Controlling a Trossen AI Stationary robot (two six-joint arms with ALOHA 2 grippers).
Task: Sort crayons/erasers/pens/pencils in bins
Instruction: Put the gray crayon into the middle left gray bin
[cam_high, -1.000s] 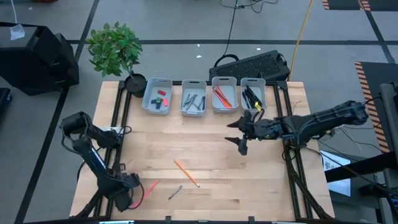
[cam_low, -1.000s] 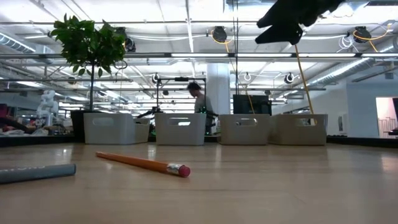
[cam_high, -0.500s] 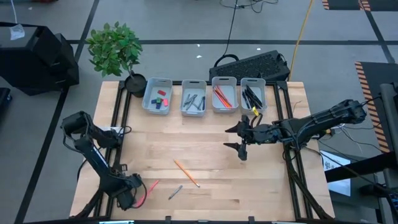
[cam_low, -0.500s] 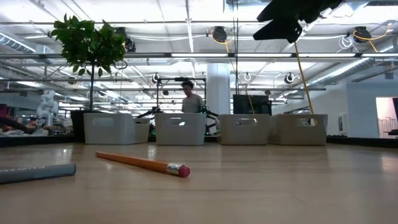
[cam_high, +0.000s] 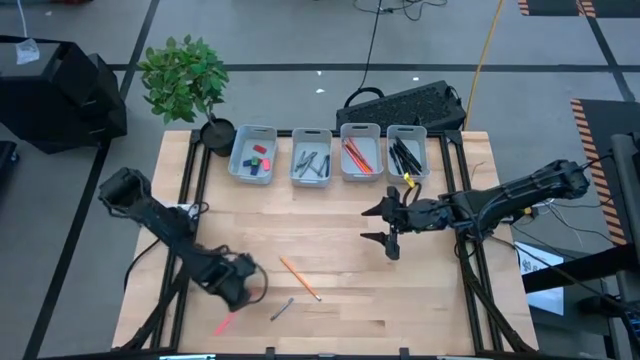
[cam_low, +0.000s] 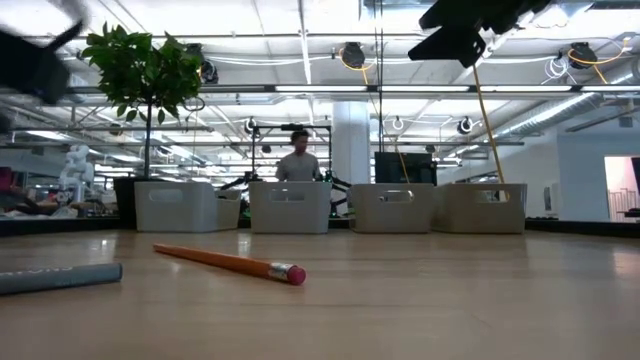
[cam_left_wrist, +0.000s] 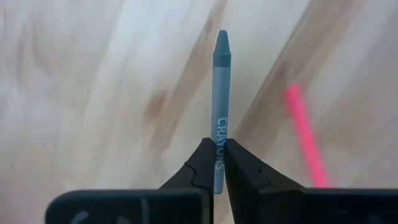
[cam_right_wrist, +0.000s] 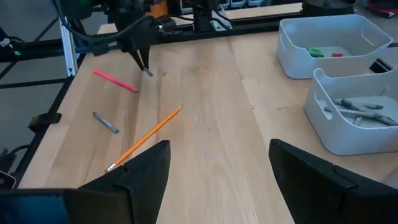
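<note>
Left gripper (cam_left_wrist: 216, 167) had moved from the table's near-left corner inward, now above the wood beside the pink stick (cam_high: 222, 323), my fingers clenched on a grey crayon (cam_left_wrist: 220, 130). Orange pencil (cam_high: 299, 277) and the short grey stick (cam_high: 281, 308) lay where they were. Right gripper (cam_high: 385, 226) held open in mid-air as before. Erasers (cam_high: 259, 156) sat in the leftmost of the bins (cam_high: 252, 153).

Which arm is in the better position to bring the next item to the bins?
Left, probably. The left gripper is shut on a grey crayon, so it already carries an item. The right gripper hangs open and empty above the table.
</note>
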